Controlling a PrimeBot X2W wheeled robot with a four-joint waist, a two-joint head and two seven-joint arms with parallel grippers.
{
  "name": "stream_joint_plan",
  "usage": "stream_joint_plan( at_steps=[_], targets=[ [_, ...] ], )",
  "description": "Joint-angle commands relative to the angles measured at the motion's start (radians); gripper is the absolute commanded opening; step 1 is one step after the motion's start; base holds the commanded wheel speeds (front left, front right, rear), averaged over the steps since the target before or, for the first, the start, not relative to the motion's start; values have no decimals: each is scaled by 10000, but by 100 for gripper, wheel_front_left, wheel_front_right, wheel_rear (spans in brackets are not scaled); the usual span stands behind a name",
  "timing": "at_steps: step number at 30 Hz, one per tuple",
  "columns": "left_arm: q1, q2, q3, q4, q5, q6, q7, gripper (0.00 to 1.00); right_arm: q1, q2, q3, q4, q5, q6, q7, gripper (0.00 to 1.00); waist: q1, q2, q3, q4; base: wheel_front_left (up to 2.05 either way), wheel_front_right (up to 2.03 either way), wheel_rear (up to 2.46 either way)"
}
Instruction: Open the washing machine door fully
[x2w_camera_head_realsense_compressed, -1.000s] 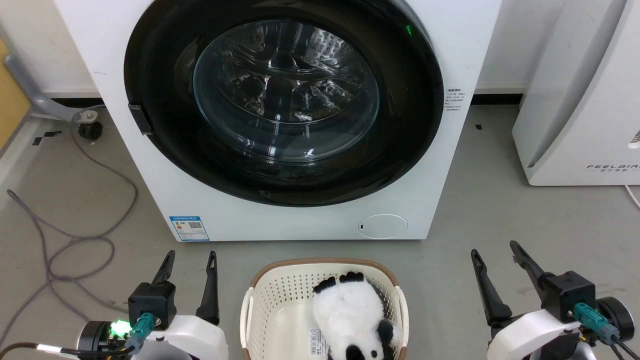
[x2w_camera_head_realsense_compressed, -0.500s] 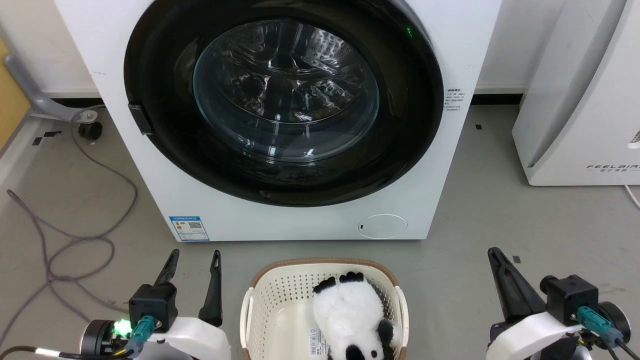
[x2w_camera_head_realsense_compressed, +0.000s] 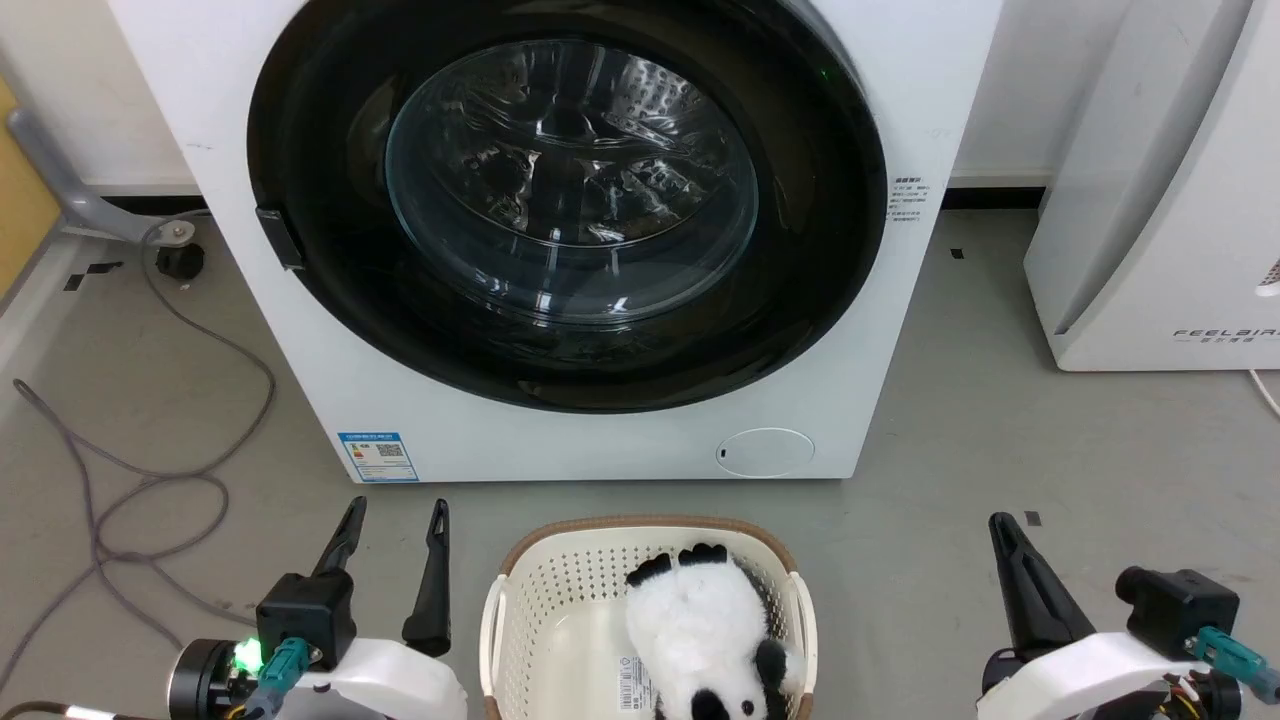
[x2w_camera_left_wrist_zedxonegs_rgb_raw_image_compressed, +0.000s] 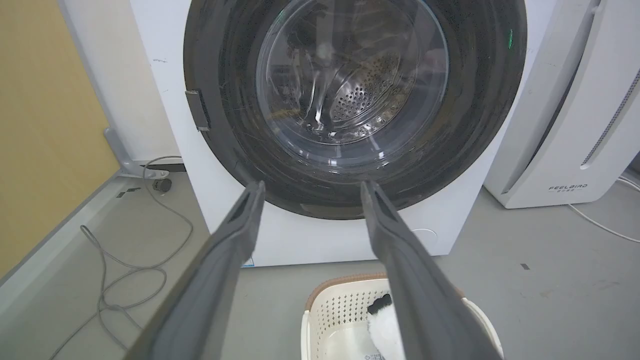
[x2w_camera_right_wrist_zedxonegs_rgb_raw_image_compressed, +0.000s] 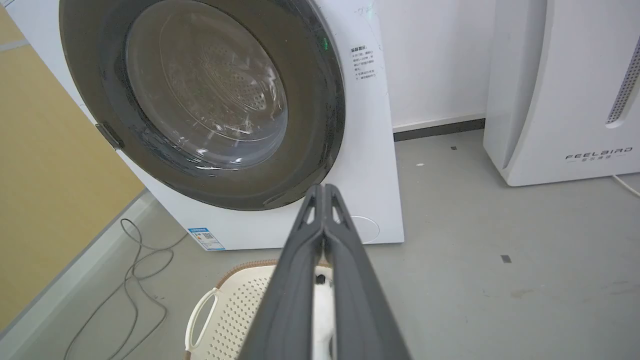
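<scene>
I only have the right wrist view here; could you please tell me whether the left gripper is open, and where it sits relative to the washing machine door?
Observer: The left gripper is open, fingers spread. It sits low in front of the washing machine, apart from the washing machine door.
Operator: Thank you. What is the white thing behind my fingers?
Observer: It is a black-and-white plush toy lying in the basket.
Operator: And where is my gripper relative to that basket?
Observer: In the head view the right gripper is off to the basket's right, shut on nothing.
</scene>
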Motion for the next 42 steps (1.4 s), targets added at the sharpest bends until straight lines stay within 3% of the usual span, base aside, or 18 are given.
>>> stream_joint_plan(
  at_steps=[1,16,26,34,42],
  targets=[
    [-81,3,-5,15,-55,-33,-92,100,-175,4,-5,110,329,2,-79,0,0,-1,2,-1,0,0,0],
    [-202,3,32,-13,-239,-193,-406,100,-1018,5,-175,74,4377,3,-392,0,0,-1,242,-141,0,0,0],
    [-451,9,72,-171,-326,-303,-614,100,-2582,-193,-580,79,6012,4,-600,0,0,-1,642,-230,0,0,0],
    [-711,184,5,-245,-416,-389,-782,100,-4537,-732,-509,1060,7132,4,-763,0,0,-1,1023,-258,0,0,0],
    [-966,335,41,-451,-535,-473,-949,100,-6914,-1349,105,2976,8088,5,-725,0,0,-1,1474,-304,0,0,0]
  ],
)
